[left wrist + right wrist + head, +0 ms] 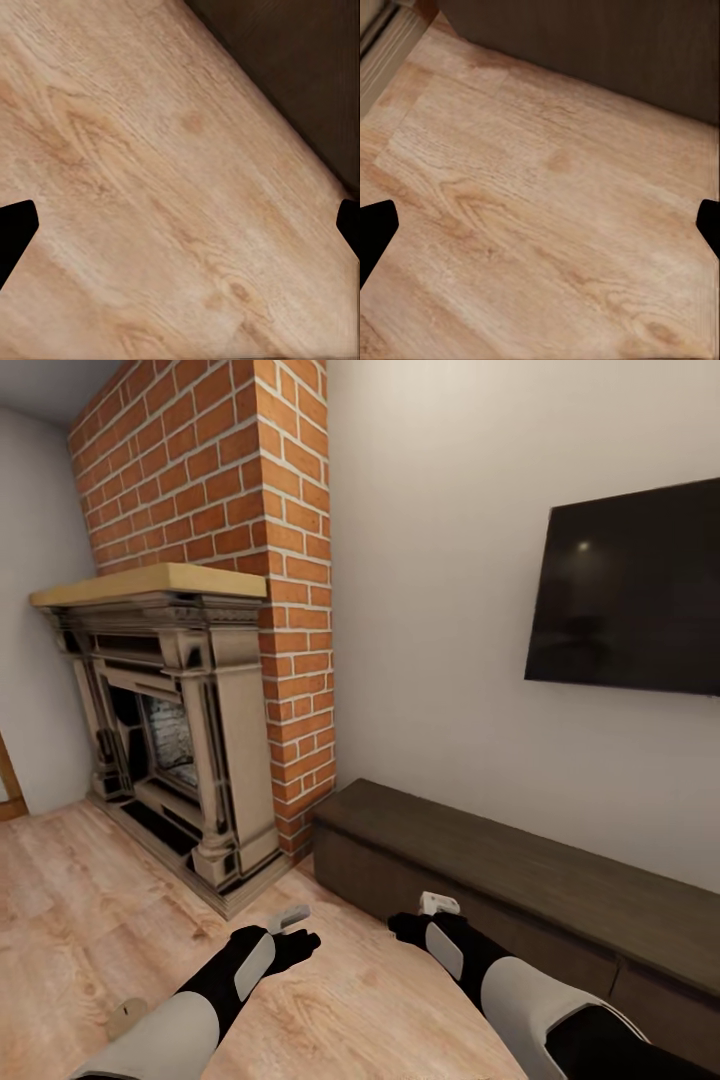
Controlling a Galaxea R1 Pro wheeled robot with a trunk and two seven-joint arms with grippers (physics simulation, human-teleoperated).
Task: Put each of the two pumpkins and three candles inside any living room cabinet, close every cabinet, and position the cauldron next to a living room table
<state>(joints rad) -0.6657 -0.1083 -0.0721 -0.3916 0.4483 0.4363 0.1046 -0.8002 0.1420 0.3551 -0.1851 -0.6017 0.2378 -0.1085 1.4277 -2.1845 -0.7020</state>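
The cabinet (520, 870) stood against the white wall, low and long, under the dark television (630, 590), and all its flat fronts looked closed. Its left end was just beside the brick chimney (250, 510) and the stone-coloured fireplace (170, 730). A small beige round thing (125, 1015) lay on the wooden floor (80, 900) near the left arm — perhaps one of the candles, but it was half hidden and I cannot tell for sure.

The left gripper (290, 920) hung low over the floor, a little apart from the cabinet front. In the left wrist view its fingers (15, 232) stood wide apart at both edges with only floor boards between them, so it was open and held nothing. The right gripper (438, 905) was close to the cabinet front, and its fingers (375, 236) were also spread with nothing between them.

As I judge it, the task was still near its beginning or in a travelling step: nothing was being carried, no door was opened, and the pumpkins, the candles and the cauldron were all left to handle.
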